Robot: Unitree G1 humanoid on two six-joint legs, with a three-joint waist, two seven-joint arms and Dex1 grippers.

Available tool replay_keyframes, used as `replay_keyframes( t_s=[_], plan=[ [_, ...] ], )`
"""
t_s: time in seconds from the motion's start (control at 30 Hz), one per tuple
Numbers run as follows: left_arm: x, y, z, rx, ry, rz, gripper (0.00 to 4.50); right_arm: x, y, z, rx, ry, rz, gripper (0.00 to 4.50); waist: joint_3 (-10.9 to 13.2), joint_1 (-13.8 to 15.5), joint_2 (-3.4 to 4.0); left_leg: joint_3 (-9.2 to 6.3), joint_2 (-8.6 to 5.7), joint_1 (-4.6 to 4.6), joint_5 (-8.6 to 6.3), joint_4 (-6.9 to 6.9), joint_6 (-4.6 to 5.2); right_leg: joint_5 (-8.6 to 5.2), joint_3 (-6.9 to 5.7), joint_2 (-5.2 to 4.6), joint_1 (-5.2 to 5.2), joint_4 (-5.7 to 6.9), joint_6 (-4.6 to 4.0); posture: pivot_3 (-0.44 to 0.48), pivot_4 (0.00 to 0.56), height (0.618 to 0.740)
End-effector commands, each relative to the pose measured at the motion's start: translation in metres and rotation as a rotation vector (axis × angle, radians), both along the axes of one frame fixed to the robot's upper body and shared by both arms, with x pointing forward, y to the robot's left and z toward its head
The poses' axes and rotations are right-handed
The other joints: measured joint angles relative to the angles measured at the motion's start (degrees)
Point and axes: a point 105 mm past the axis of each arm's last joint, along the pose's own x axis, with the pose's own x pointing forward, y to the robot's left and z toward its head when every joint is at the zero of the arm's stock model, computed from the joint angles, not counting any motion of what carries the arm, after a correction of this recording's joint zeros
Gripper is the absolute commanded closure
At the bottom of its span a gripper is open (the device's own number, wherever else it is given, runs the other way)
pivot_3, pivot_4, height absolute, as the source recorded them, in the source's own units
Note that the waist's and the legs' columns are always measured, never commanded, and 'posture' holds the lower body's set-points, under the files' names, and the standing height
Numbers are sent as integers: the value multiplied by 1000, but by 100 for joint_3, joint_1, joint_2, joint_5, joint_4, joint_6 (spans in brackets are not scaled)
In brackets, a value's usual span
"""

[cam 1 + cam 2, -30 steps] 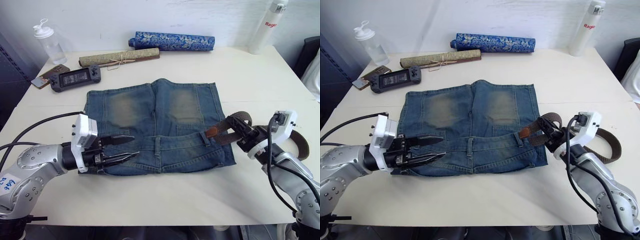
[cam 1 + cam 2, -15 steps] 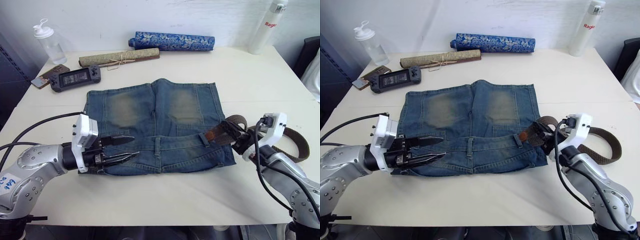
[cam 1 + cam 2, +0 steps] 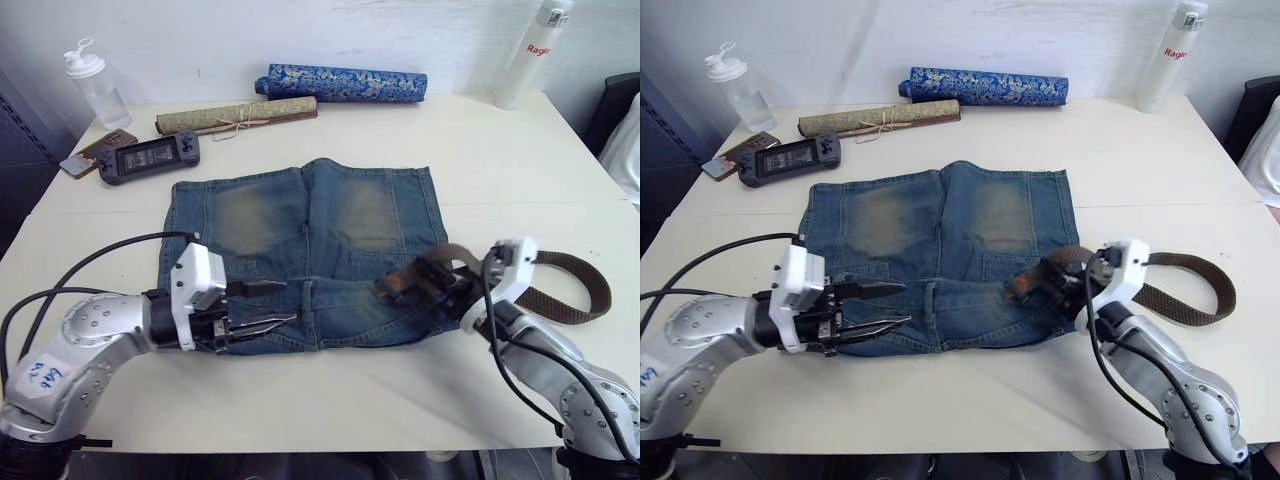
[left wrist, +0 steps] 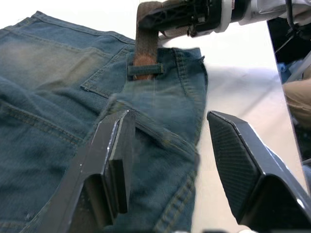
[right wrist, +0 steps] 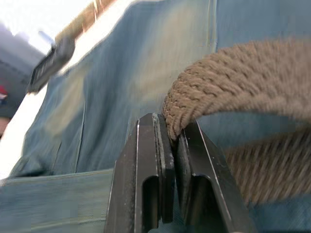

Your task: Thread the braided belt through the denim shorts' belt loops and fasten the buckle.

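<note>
The denim shorts (image 3: 310, 220) lie flat on the white table (image 3: 330, 390), waistband toward me. My right gripper (image 3: 447, 292) is shut on the braided belt (image 3: 572, 262) near its reddish-brown tip (image 4: 144, 59). That tip lies under a belt loop (image 4: 146, 70) at the right of the waistband. The rest of the strap curves away over the table to the right. In the right wrist view the fingers (image 5: 146, 160) pinch the woven strap (image 5: 228, 82). My left gripper (image 3: 288, 304) is open just over the waistband's left part. The buckle is hidden.
A blue patterned roll (image 3: 340, 82) and a tan rolled mat (image 3: 235, 115) lie at the back of the table. A handheld console (image 3: 150, 157) and a clear bottle (image 3: 85, 80) are at the back left. A white bottle (image 3: 530, 50) stands at the back right.
My right gripper has moved left with the belt, carrying the leather tip into the belt loop. My left gripper has shifted a little to the right along the waistband and stays open.
</note>
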Motion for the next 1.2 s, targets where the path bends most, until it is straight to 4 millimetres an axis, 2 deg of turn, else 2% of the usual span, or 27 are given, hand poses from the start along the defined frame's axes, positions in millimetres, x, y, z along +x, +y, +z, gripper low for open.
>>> replay_keyframes(
  t_s=[0.03, 0.13, 0.27, 0.4, 0.6, 0.73, 0.83, 1.1, 1.2],
  plan=[
    [3, -13, 7, 1, -116, -10, 1865, -6, 8, -18, 40, 126, 54, 4500, 0, 4, 1, 1, 0, 0, 0, 0, 0, 0, 1, -1, 0, -1, 0, 0, 150, 637],
    [4, -18, 4, 15, -142, -27, 1865, -6, 3, -28, -21, 160, 64, 4500, -9, 5, -14, 1, -6, 2, 0, 0, 0, 1, 0, 2, 1, -1, 3, 0, 150, 637],
    [3, -17, 3, 10, -128, -42, 1865, 9, -11, -8, -20, 66, -1, 4500, -10, 8, -16, -3, -6, 3, 0, 0, 0, 5, -5, 4, 3, -1, 11, 0, 150, 637],
    [4, -15, 5, -3, -118, -23, 1865, 13, -21, 7, 3, 8, -15, 4500, -10, 7, -15, -3, -9, 4, 0, 0, 0, 6, -3, 3, 5, -3, 12, 0, 150, 637],
    [7, -16, 8, -5, -116, -12, 1865, 15, -39, 0, -10, 50, -21, 4500, -9, 24, -15, -4, -11, 2, 0, 6, 0, 12, -2, 0, 9, -4, 22, 0, 150, 637],
    [9, -18, 11, -9, -114, -12, 1865, 6, -31, -8, -6, 96, 54, 4500, -10, 19, -15, -4, -10, 2, 0, 6, 0, 12, -3, 1, 8, -4, 23, 0, 150, 637],
    [4, -22, 11, -36, -77, -39, 1865, -1, -14, 4, -13, 12, 158, 4500, -9, 19, -15, -4, -9, 2, 0, 6, 0, 12, -3, 1, 8, -5, 23, 0, 150, 637],
    [1, -24, 9, -39, -56, -43, 1865, 9, -11, 26, -157, -233, 173, 4500, -7, 10, -11, -5, -12, 4, 0, 1, 0, 13, -5, 3, 8, -7, 25, 0, 150, 637],
    [2, -24, 7, -41, -55, -41, 1865, 5, -5, 24, -168, -252, 256, 4500, -7, 14, -11, -4, -12, 4, 0, 1, 0, 13, -5, 2, 8, -10, 26, 0, 150, 637]
  ],
)
